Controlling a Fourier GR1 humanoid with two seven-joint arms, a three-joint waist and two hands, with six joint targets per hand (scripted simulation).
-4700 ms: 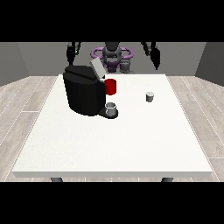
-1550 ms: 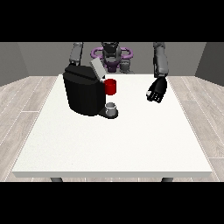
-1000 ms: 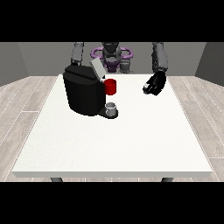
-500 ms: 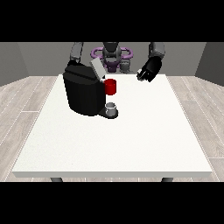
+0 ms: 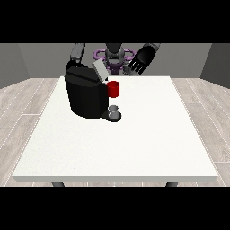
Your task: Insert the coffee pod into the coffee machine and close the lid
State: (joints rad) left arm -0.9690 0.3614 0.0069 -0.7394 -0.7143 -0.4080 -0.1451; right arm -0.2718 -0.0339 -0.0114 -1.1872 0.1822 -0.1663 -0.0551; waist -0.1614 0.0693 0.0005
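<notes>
Above the table's (image 5: 179, 134) far edge, a curled, seemingly pod-holding hand (image 5: 141, 59).

Single front view, raised across the table (image 5: 134, 148), apparently distant, facing the robot (image 5: 115, 56)

Coffee machine (image 5: 85, 95) glossy black plastic, seemingly; table (image 5: 134, 143) matt white; floor (image 5: 27, 103) wood.

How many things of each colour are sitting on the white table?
Black: 1, the coffee machine, with its grey lid up.
Red: 1, the red part on the machine's front.
Grey: 1, the small cup under it.
Total: 3.
A pod cannot be made out at the hand at the view's right, raised over the table's far edge.
</notes>
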